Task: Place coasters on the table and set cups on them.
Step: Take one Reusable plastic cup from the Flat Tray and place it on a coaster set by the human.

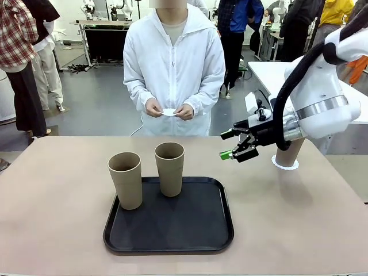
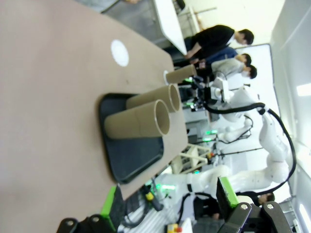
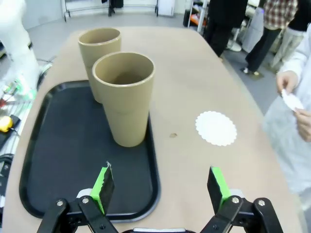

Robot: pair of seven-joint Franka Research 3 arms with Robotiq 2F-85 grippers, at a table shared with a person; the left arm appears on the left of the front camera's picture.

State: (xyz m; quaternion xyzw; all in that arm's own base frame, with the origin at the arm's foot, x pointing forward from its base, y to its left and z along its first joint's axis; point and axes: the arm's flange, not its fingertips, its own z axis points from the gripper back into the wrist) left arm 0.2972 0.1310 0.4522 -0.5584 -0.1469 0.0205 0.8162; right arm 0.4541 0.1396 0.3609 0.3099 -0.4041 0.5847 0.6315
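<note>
One cup (image 1: pixel 286 152) is already set on a coaster (image 1: pixel 286 166) at the robot's right side of the tabletop (image 1: pixel 57 195), partly hidden behind the right arm. Two more cups are seen upright on the black tray (image 1: pixel 172 233), a nearer cup (image 3: pixel 124 99) and a farther cup (image 3: pixel 99 46) as counted from the right wrist. A second coaster (image 3: pixel 216 128) lies bare on the tabletop a short way off the tray's edge on the person's side, and a third coaster (image 1: pixel 168 112) is held between the person's hands (image 1: pixel 185 112).

The right end effector (image 3: pixel 160 189) is held above the tabletop with its fingers spread wide and nothing between them, aimed toward the nearer cup. The left end effector (image 2: pixel 167 201) is likewise spread and empty, higher up at the robot's side of the tabletop.

The step in hand is judged to be the fetching of the second cup. The spread fingers would need to be brought around the nearer cup's wall without the farther cup being knocked, then the cup lifted clear of the tray's rim and centred on the bare coaster.
</note>
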